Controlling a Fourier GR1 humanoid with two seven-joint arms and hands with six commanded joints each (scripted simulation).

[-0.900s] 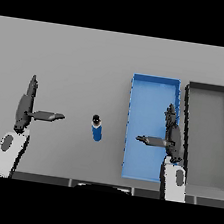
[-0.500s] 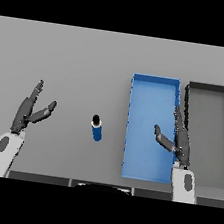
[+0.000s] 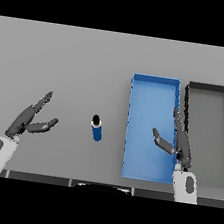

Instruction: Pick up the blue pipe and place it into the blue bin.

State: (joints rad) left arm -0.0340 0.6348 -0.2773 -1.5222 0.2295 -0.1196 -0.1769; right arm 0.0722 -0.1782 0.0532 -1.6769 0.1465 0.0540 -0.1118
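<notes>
Right hand [image 3: 180, 144] shifted, blue pipe [image 3: 96, 128] upright

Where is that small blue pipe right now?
In the head view, the small blue pipe with a black cap stands on the grey table, just left of the blue bin.

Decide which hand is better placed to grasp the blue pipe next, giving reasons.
Probably the left hand: open, on bare table beside the blue pipe. The right hand hovers over the blue bin, beyond its wall.
</notes>
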